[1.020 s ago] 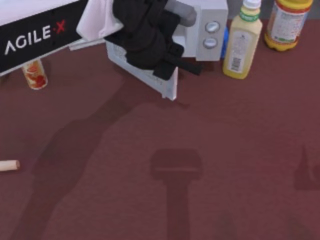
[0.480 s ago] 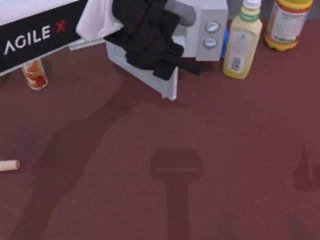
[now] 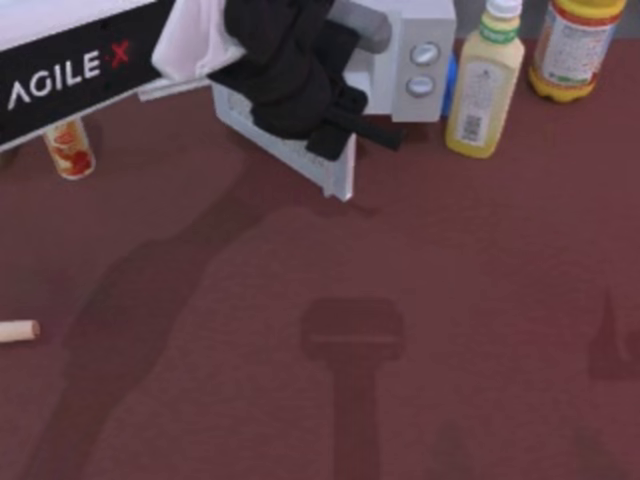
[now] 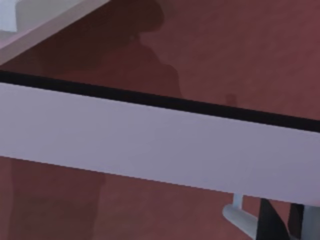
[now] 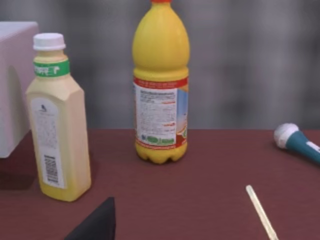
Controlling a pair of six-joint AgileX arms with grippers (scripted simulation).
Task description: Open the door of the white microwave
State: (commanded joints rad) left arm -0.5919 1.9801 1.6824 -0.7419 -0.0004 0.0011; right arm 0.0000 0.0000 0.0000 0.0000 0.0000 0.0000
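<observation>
- One white microwave (image 3: 415, 50) is seen at the far edge of the counter (image 3: 400, 300) in the top view, with two round silver knobs (image 3: 423, 70) on its side panel.
- Its one door (image 3: 335, 165) is swung outward from the body, the free edge standing over the counter toward the near side, well clear of the knob panel.
- The left pincer (image 3: 345, 125) is held at the door, its black body covering the open front; whether its fingers are spread or pressed together cannot be told, and contact with the door cannot be confirmed.
- In the left wrist view, a broad white panel edge (image 4: 160, 145) with a dark strip is shown across the red counter.
- The right arm is parked near the counter's right side; only a dark tip (image 5: 95, 225) is shown in its wrist view, and the state of that pincer cannot be told.
- Two bottles are counted right of the microwave: one pale yellow bottle (image 3: 484, 85) just beside it, and one orange-yellow bottle (image 3: 570, 45) farther right.
- One small can (image 3: 70, 148) is seen at the left, and one pale stick end (image 3: 18, 330) at the left edge.
- One teal microphone (image 5: 296, 141) and one thin pale stick (image 5: 261, 210) are shown in the right wrist view.
</observation>
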